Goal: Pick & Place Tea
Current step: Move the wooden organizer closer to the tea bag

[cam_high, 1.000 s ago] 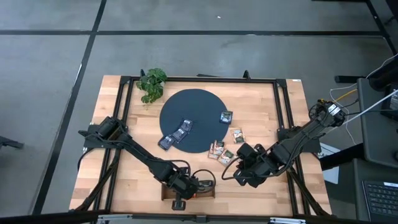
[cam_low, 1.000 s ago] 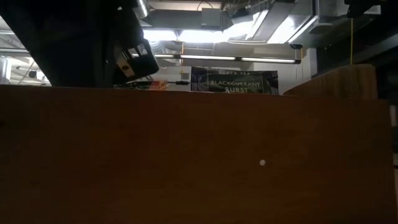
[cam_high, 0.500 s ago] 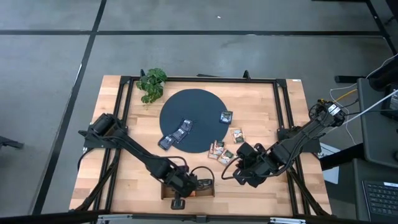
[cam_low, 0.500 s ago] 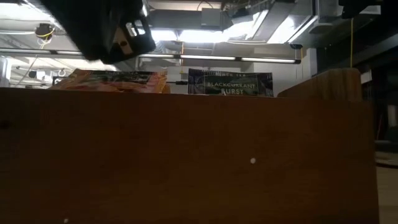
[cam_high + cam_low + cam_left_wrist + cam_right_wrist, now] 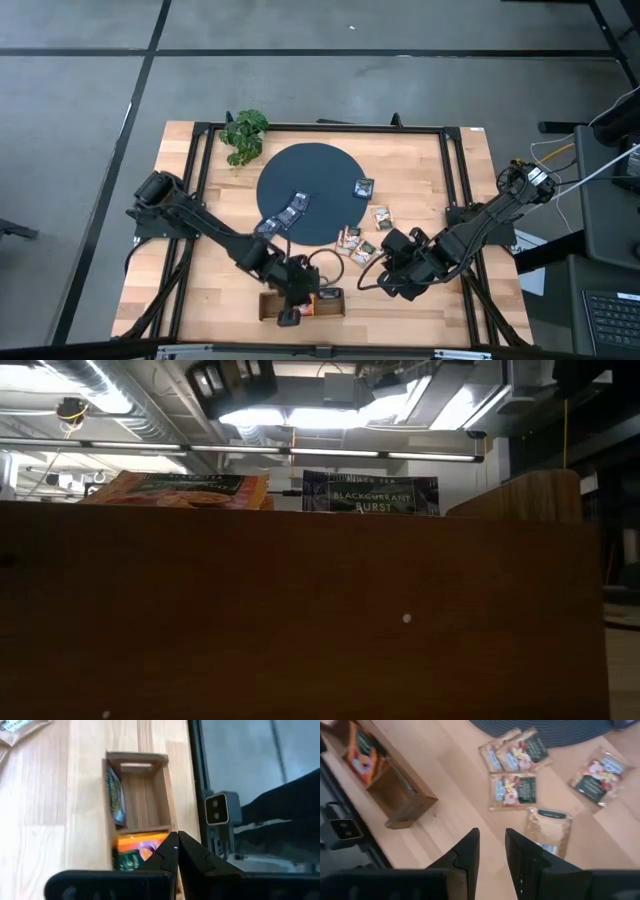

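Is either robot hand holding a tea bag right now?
No. The left gripper is pinched shut on nothing, above the wooden tray. The right gripper has open fingers with only bare table between them, near the loose tea sachets.

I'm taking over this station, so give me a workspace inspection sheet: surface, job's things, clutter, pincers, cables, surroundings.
Surface: wooden table with a dark round mat.
Job's things: four blue sachets on the mat; a beige-green sachets cluster on the wood beside the mat's edge; wooden tray at the near edge holds an orange sachet and a dark sachet in separate compartments.
Clutter: leafy plant at the far left corner.
Pincers: left pincer shut, empty, above the tray; right pincer open, empty, over bare wood near the beige-green cluster.
Cables: loop by the left wrist; wires off the right edge.
Surroundings: grey floor; ceiling lights; no people seen.
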